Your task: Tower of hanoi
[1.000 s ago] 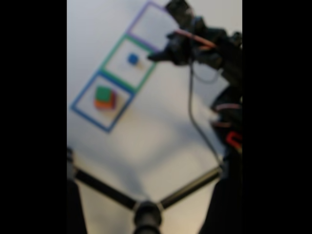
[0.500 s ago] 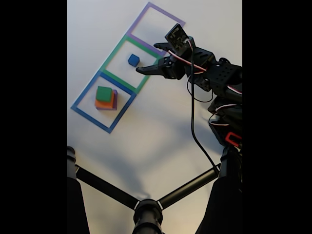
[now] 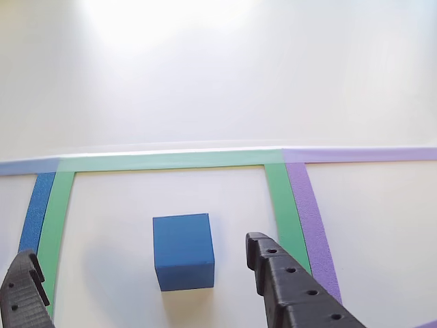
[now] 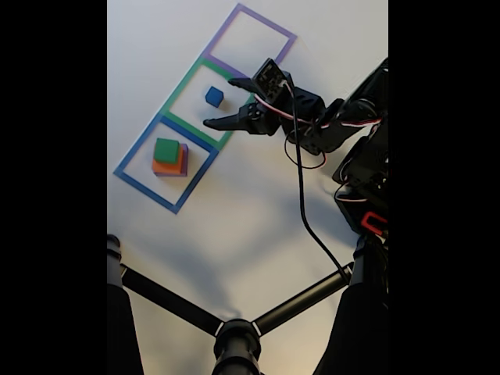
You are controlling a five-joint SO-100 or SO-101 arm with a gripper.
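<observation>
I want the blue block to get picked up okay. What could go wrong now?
1. The open gripper has its fingers either side of the small blue cube but not centred, so one finger might push it sideways first.
2. A nudged cube could slide onto the green tape square.
3. The stack in the blue square sits close by, so a wide swing could bump it.

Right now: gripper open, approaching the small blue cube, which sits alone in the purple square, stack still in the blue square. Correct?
Not quite. The blue cube sits in the green square, not the purple one; the fixed view shows it. The rest holds: the gripper is open near the cube, and the stack is in the blue square.
</observation>
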